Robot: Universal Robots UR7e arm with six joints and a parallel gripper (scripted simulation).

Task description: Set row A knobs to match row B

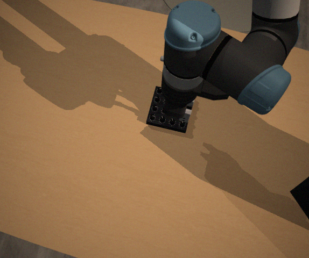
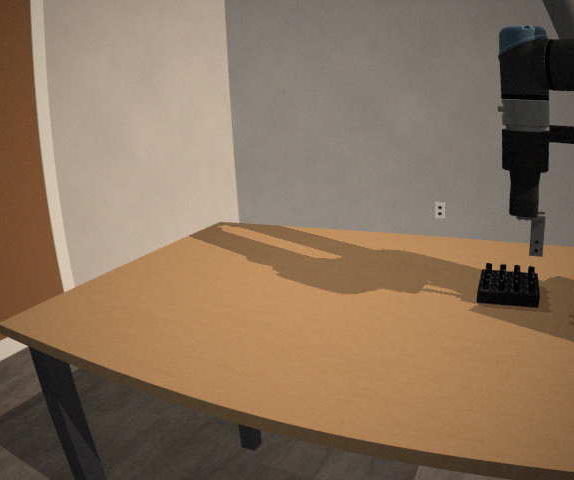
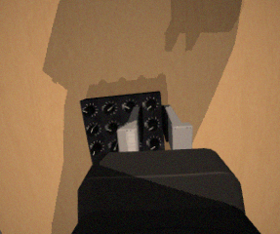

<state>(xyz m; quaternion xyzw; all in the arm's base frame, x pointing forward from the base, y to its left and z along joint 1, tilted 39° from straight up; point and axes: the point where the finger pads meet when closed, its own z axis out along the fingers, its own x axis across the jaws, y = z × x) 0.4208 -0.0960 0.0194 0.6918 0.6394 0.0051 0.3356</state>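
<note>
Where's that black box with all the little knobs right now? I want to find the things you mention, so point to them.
In the exterior view, the knob box [image 1: 167, 128] [image 2: 507, 298] [image 3: 88, 132] stands on the table's right side, just below the raised end effector [image 2: 536, 254] [image 3: 152, 117].

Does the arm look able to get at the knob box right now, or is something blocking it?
Probably yes: the gripper hangs above the knob box, its fingers parted with nothing between them, and nothing visible stands between.
</note>
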